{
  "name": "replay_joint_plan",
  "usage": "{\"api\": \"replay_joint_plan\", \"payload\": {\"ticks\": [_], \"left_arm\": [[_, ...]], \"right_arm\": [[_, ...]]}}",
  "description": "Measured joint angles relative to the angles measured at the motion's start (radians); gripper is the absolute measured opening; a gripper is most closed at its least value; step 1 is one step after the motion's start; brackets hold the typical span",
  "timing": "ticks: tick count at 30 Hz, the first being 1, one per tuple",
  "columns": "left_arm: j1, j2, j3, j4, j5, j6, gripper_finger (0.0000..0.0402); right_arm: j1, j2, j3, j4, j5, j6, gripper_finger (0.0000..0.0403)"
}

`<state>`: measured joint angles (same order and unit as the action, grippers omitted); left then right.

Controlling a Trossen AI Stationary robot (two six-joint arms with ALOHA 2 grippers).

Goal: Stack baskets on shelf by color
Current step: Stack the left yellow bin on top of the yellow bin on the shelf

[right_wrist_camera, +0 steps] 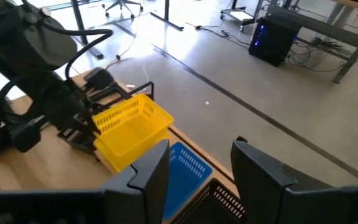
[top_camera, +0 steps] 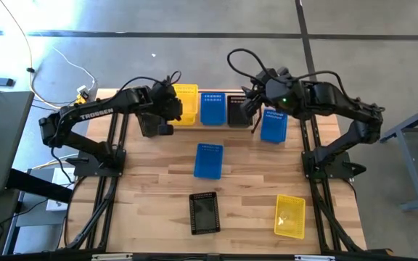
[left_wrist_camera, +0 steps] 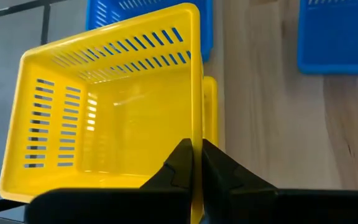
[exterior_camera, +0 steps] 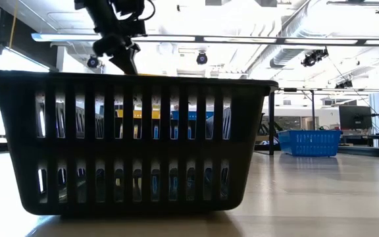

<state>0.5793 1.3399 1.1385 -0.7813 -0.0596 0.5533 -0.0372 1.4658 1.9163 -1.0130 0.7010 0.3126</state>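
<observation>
3 blue baskets (top_camera: 208,160), 3 yellow (top_camera: 290,215), 3 black (top_camera: 204,212).

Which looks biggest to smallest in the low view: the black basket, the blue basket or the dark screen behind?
1. black basket, huge only because it sits nearest the camera.
2. blue basket.
3. dark screen, far off, so its true size is unsure.

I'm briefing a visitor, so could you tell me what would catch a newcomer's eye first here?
Probably the left gripper pinching the wall of a yellow basket at the far edge of the table. The right gripper hangs open over the blue and black baskets beside it, and a black basket fills the low view.
</observation>
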Motion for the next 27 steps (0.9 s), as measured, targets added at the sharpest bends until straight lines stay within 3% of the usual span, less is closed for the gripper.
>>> {"api": "replay_joint_plan", "payload": {"ticks": [27], "left_arm": [[0.05, 0.089, 0.0, -0.009, -0.008, 0.025, 0.0016]], "right_arm": [[-0.055, 0.0, 0.0, 0.001, -0.001, 0.0, 0.0156]]}}
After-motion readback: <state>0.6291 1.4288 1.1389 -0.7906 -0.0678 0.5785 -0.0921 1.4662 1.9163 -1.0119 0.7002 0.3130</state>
